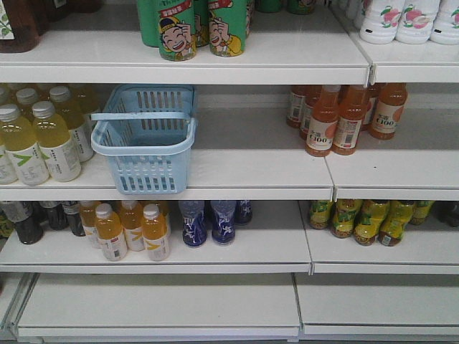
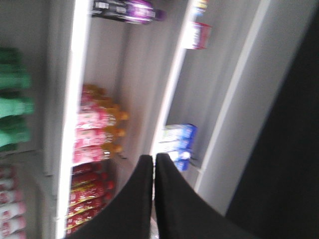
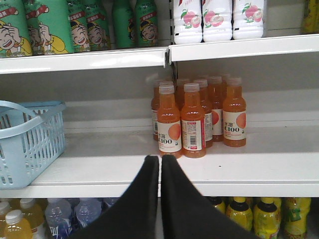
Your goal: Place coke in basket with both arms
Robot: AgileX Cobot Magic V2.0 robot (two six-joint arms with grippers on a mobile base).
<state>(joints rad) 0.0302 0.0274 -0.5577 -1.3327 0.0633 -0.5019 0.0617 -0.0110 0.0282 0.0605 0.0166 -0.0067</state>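
White shop shelves (image 1: 251,166) fill every view, with the basket (image 1: 147,140) left of centre on the middle one. No coke is seen (locating it is judged the step in hand). Left pincer (image 2: 154,158) and right pincer (image 3: 160,159) are closed, empty.

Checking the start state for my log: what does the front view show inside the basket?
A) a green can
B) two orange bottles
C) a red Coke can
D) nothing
D: the front view looks down into the basket and only its bare blue inside shows, with no can or bottle in it.
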